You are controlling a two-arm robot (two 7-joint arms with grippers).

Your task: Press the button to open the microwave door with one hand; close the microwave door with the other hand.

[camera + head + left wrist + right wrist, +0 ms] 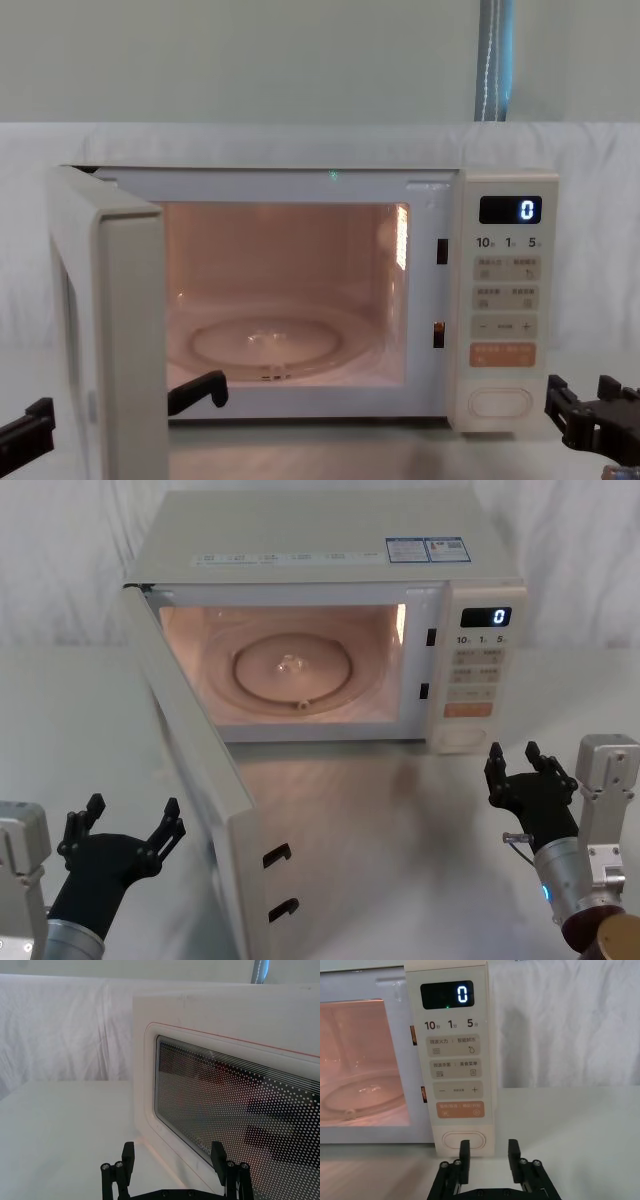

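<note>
The microwave door [205, 780] stands swung wide open toward me on its left hinge, and the lit cavity with its glass turntable [290, 665] shows behind it. The door's dark dotted window [235, 1110] fills the right part of the left wrist view. The button [464, 1140], a wide cream pill, sits at the bottom of the control panel [478, 670], also seen as the button [500, 401]. My right gripper [522, 767] is open, a short way in front of the button and apart from it. My left gripper [125, 825] is open, just left of the door's outer face.
The microwave [330, 550] stands on a white table [400, 820] with white cloth draped behind. The display reads 0. An orange key [460, 1110] lies just above the button. Bare tabletop lies between the door's edge and my right arm.
</note>
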